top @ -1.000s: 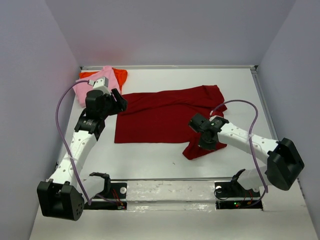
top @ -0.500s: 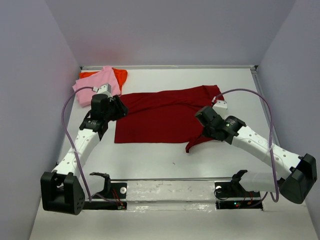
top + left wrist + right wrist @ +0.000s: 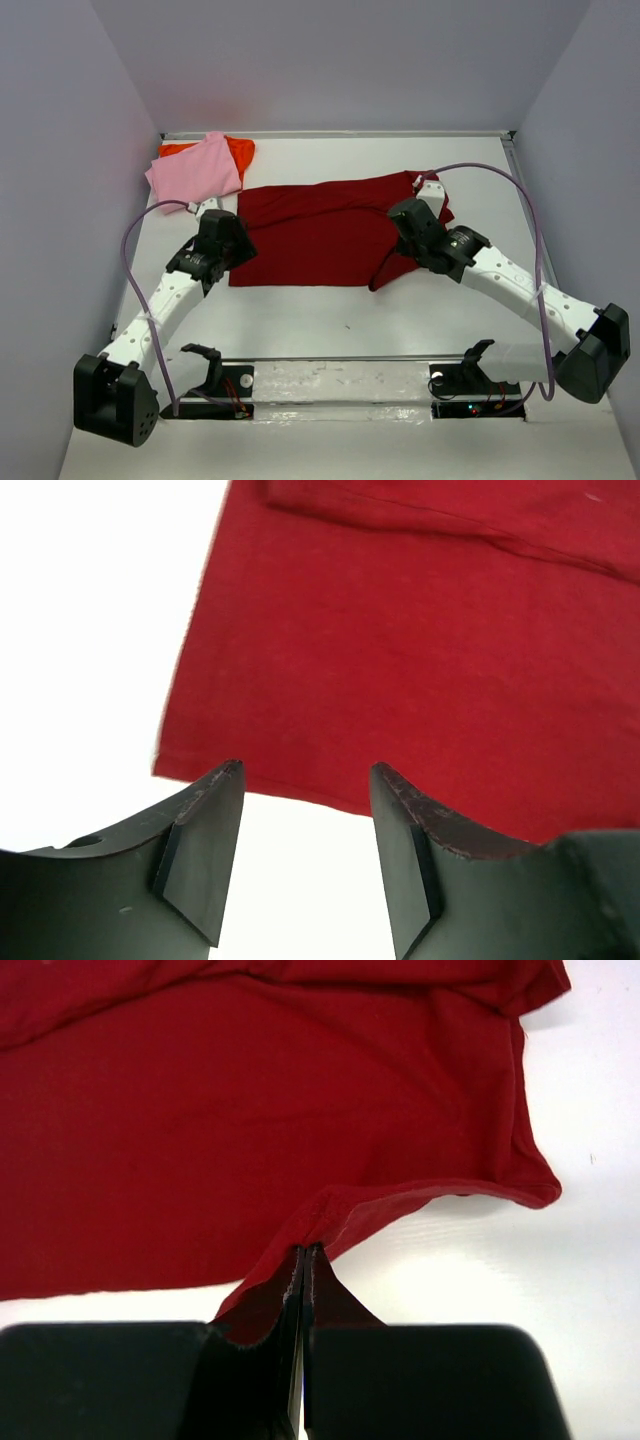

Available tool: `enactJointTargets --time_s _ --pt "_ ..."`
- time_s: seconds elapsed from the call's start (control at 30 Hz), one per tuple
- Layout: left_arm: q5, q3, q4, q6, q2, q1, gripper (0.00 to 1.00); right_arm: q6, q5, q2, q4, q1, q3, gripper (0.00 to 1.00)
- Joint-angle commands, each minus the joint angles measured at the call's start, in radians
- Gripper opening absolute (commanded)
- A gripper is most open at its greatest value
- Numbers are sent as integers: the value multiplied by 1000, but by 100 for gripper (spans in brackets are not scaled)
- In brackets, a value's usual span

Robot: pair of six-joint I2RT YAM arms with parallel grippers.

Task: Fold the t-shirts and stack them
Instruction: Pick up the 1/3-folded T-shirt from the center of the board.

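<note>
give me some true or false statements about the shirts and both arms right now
1. The right jaws are shut on a fold of the crimson t-shirt at its near edge. True.
2. The left jaws are clamped on the crimson t-shirt. False: they are open over its near left corner, gripping nothing.
3. The pink t-shirt lies on top of the orange-red t-shirt. True.
4. The crimson t-shirt is stacked on the pink t-shirt. False: it lies spread on the table, not on that pile.
</note>
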Motion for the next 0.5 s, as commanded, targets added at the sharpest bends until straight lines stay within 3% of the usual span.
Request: enactJointTargets --time_s 0.0,0.3,0.47 --pt "-117 33 -75 -54 -5 -1 64 -71 -6 -21 122 -22 24 0" --pt "-168 68 -158 -89 70 -23 67 -113 -56 -33 198 -53 21 0" --pt "-90 63 -163 -118 142 -23 67 -121 -60 -47 241 -62 15 0"
